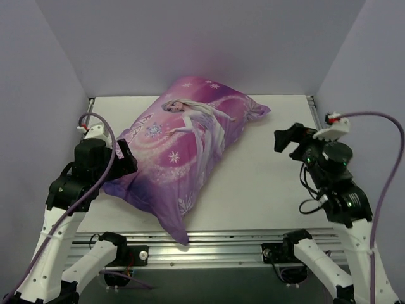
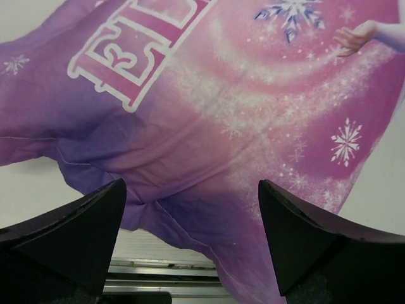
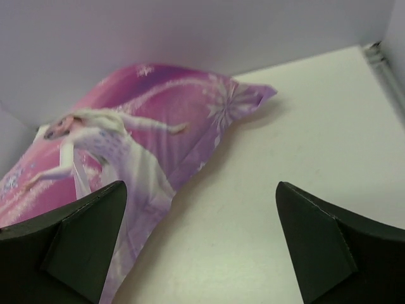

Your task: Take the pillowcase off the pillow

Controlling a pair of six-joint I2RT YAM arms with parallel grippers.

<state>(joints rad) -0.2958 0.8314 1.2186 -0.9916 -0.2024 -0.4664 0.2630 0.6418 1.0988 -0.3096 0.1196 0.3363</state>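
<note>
The pillowcase (image 1: 186, 149), purple-pink with a princess print and snowflakes, lies diagonally across the white table, puffed up by what fills it. The plain white pillow is hidden inside it. My left gripper (image 1: 124, 158) is open at the case's left edge; in the left wrist view (image 2: 190, 221) its fingers straddle the purple fabric (image 2: 209, 126) near the lettering, above the lower hem. My right gripper (image 1: 286, 140) is open and empty, hovering over bare table right of the case (image 3: 120, 145); in the right wrist view (image 3: 199, 228) it points at the case's right edge.
White walls close the table at the back and sides. A metal rail (image 1: 221, 244) runs along the near edge, and the case's lower corner (image 1: 180, 235) hangs over it. Bare white table (image 1: 266, 183) lies right of the case.
</note>
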